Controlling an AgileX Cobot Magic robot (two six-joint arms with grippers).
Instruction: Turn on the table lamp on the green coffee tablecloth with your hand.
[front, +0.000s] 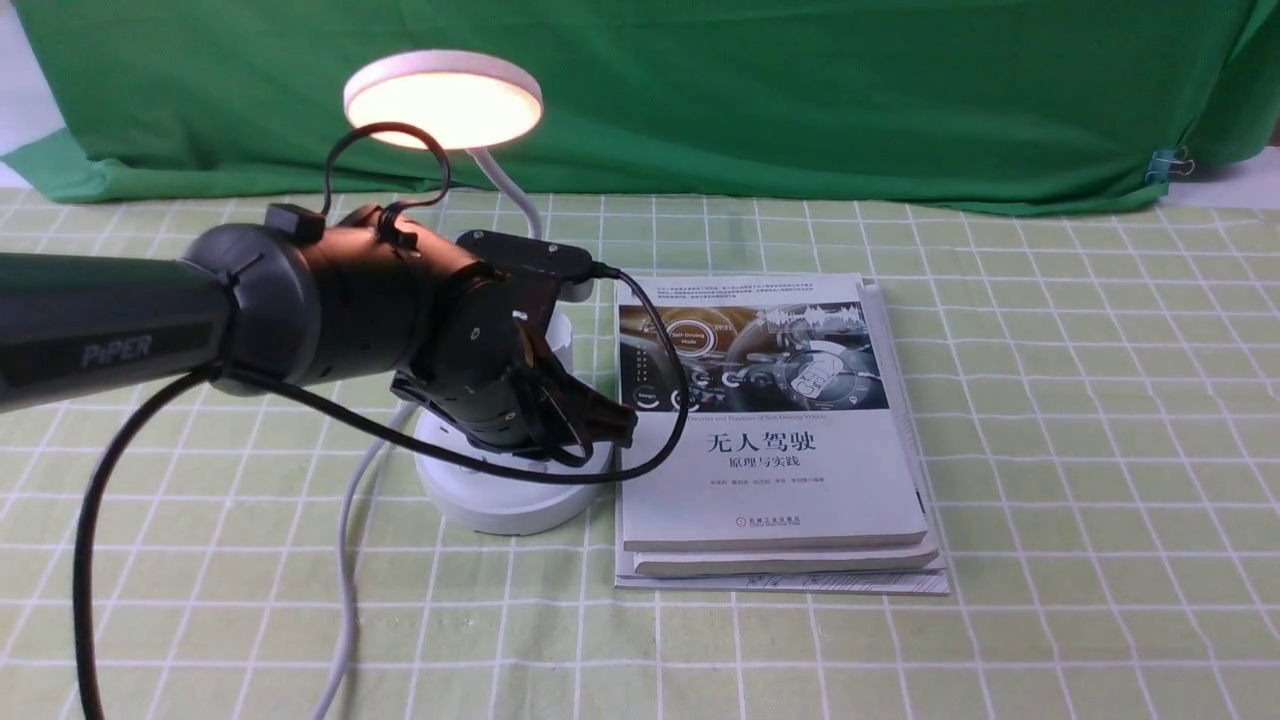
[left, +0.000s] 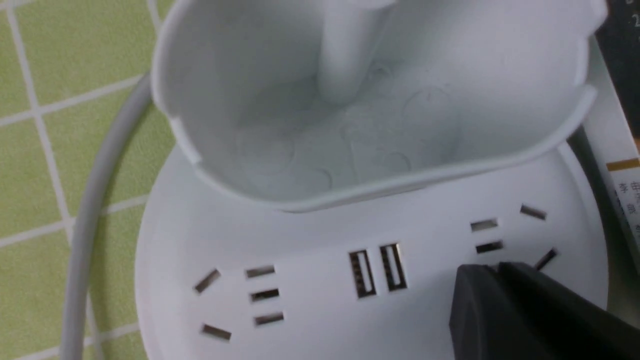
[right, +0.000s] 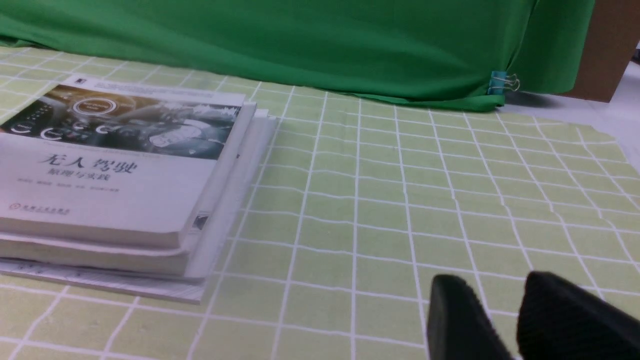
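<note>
The white table lamp stands on the light green checked tablecloth (front: 1050, 400) at the middle left. Its round disc head (front: 443, 98) glows warm white. My left gripper (front: 625, 420) is shut and empty, its tips pointing down at the lamp's round base (front: 500, 495) on the right side. In the left wrist view the shut tips (left: 495, 267) sit over the base (left: 310, 280) by the right-hand socket slots, below the cup-shaped holder (left: 350, 125). The buttons are hidden. My right gripper (right: 500, 285) hovers low over bare cloth, fingers slightly apart, empty.
A stack of books (front: 770, 440) lies right beside the lamp base; it also shows in the right wrist view (right: 125, 165). The lamp's white cord (front: 345, 560) runs toward the front edge. A dark green backdrop (front: 800, 90) with a clip (front: 1165, 165) hangs behind.
</note>
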